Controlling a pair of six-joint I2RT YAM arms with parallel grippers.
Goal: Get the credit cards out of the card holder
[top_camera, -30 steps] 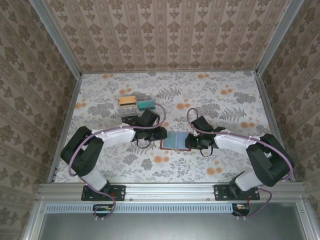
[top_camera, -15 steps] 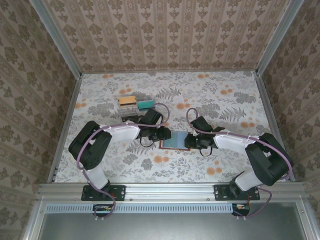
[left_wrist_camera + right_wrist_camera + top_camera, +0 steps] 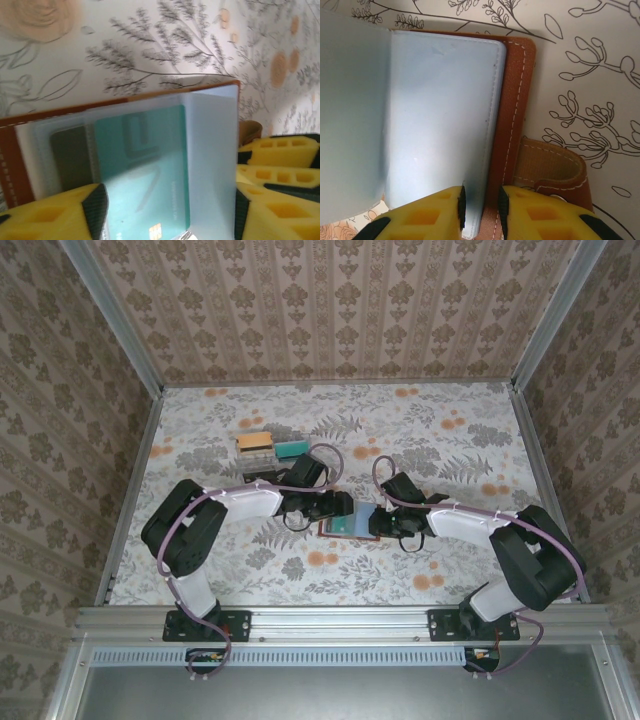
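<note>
We see the left pincer (image 3: pixel 168 207) with jaws spread, straddling a teal card (image 3: pixel 142 170) sleeved inside the open card holder (image 3: pixel 210 150) on the floral counter (image 3: pixel 125 45).

The card holder (image 3: pixel 349 524) is closely flanked: its left side is closed off by the left arm (image 3: pixel 240 502), its right side by the right arm (image 3: pixel 470 522). A pile of cards (image 3: pixel 265 452) is found just beyond the left arm. The surface (image 3: pixel 450 430) behind the holder is unobstructed; a narrower free strip is provided in front. Three sides are bounded by walls (image 3: pixel 330 310).
</note>
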